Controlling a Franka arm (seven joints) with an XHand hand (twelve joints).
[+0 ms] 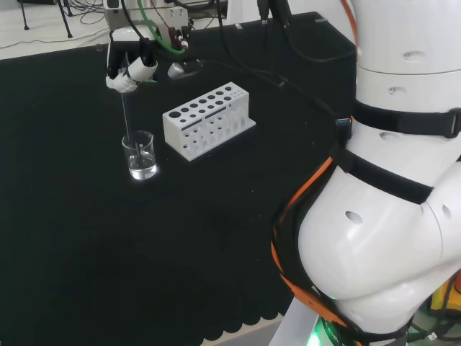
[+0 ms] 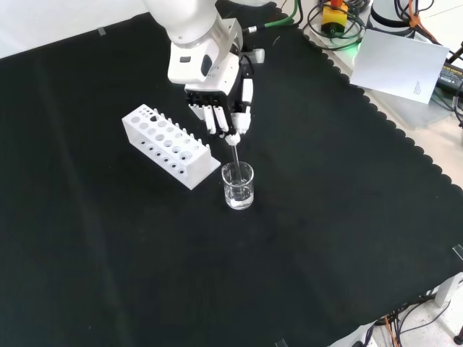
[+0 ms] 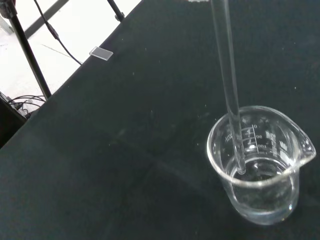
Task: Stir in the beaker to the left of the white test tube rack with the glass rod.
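One beaker (image 3: 260, 170) holds clear liquid and the glass rod's (image 3: 227, 85) tip.

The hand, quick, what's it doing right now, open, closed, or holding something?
Hand: shut on the glass rod, fingers curled round its top, the rod's lower end down inside the beaker.

Bright even overhead light, glints on beaker (image 3: 260, 170), sharp focus
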